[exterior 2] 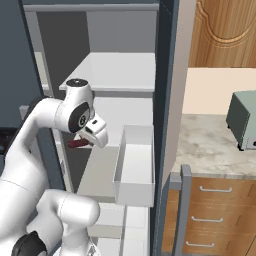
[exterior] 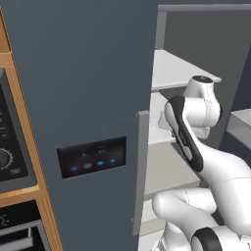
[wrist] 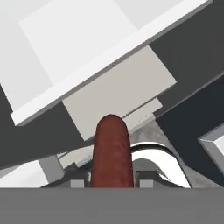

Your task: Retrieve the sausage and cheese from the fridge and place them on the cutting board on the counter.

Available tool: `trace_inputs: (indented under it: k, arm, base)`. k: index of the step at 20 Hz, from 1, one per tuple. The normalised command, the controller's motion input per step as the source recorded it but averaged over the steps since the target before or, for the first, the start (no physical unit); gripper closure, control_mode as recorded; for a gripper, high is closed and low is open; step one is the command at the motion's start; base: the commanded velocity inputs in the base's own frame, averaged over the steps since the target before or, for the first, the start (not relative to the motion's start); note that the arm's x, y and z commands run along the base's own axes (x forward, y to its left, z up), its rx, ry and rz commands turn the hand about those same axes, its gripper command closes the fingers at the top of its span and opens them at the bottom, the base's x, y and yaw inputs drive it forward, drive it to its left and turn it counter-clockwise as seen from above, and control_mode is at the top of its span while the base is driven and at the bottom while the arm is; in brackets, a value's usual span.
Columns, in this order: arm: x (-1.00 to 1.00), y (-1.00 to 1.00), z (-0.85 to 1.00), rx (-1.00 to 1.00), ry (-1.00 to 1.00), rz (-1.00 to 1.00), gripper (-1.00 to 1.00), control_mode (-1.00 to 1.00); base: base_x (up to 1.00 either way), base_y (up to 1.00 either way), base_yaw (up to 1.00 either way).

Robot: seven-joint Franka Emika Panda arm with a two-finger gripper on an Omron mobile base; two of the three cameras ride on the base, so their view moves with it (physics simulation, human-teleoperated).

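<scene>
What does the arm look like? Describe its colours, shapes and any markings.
The arm is glossy white, built of thick rounded segments with bulbous joints. Dark bands trim the joints, a black round cap tops one, and another carries a dark disc with a small grey mark. The gripper hangs from a blocky white hand.

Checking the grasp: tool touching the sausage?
Touching. Hand view shows the sausage rising from between the fingertips of the tool, clamped with no gap either side.

The sausage (exterior 2: 76,144) sat at centre left of the right base view, inside the open fridge (exterior 2: 125,75); the counter (exterior 2: 210,145) lay at right.
</scene>
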Motion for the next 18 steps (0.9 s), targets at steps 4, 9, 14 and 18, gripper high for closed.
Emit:
trace_inputs:
  k: [4, 9, 14, 18]
  arm:
    - [0.0, 0.0, 0.0, 0.0, 0.0, 0.0, 1.0, 1.0]
    - [0.0, 0.0, 0.0, 0.0, 0.0, 0.0, 1.0, 1.0]
    - [0.0, 0.0, 0.0, 0.0, 0.0, 0.0, 1.0, 1.0]
    - [0.0, 0.0, 0.0, 0.0, 0.0, 0.0, 1.0, 1.0]
  base:
    - [-1.0, 0.02, -0.04]
    - [-1.0, 0.27, -0.21]
    - [-0.97, 0.3, -0.67]
    - [-0.59, 0.05, -0.86]
